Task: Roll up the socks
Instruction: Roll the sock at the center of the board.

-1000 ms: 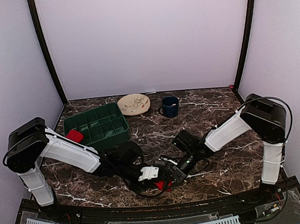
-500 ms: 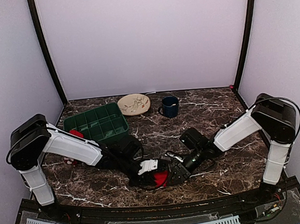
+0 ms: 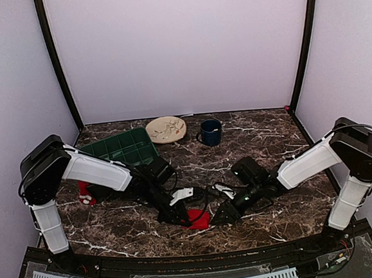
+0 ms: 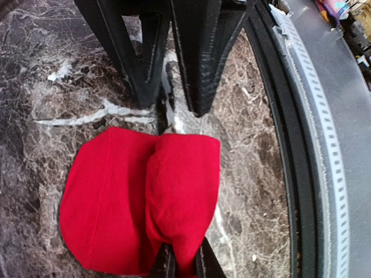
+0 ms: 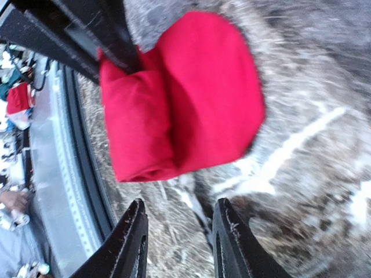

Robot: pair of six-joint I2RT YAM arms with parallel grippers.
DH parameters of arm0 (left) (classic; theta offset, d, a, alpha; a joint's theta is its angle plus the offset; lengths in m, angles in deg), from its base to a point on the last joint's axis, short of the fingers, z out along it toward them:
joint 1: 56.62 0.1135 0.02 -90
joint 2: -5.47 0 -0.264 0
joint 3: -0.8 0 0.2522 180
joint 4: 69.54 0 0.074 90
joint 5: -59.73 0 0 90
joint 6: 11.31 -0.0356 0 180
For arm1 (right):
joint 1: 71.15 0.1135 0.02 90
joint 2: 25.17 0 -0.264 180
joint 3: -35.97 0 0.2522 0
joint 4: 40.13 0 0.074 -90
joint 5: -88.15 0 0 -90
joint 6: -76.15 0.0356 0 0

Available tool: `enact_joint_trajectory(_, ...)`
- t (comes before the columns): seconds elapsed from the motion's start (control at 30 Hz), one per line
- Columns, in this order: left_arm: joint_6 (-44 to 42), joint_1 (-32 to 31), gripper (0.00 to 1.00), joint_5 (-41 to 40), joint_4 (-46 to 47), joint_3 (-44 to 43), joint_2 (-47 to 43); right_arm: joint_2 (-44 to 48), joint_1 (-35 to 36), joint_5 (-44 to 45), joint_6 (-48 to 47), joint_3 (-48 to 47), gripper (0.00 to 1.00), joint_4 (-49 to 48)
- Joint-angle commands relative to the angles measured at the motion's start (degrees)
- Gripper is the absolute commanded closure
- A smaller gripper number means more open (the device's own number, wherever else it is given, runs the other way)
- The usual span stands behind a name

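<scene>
The left arm (image 3: 95, 173) and right arm (image 3: 307, 165) have white shells, bulky black joints, thin black cables (image 3: 368, 126) and tapered black fingers (image 5: 132, 243).

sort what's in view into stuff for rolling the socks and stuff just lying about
For the job:
- folded red sock, pinched by the left gripper
- second red sock, farther left, untouched
- right gripper, jaws open beside the folded one

Lying about:
- green tray
- plate
- blue mug

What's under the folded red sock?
Around the sock only the marble table shows. Beneath it and inside its fold is covered. The left pincer pinches its edge.
</scene>
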Motion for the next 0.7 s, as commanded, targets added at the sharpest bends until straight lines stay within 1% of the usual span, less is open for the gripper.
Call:
enact_joint_trajectory(0.0,1.6,0.95,1.0,7.36,-5.83,-2.94,1.13,2.83,-0.41,8.57,-1.35,2.56,0.64,-0.13)
enact_joint_trajectory(0.13,2.11,1.7,1.0,10.93,-8.95,-6.07,3.31,5.96,0.72,14.16,-2.85,4.37,0.64,-0.24)
enact_joint_trajectory(0.3,1.97,2.3,1.0,12.7,-13.68,-9.18,6.39,10.45,5.1,23.77,-4.83,6.45,0.66,0.18)
enact_joint_trajectory(0.67,2.09,3.01,1.0,15.83,-16.59,-8.59,8.86,16.37,13.55,36.86,-3.53,10.4,0.69,0.71)
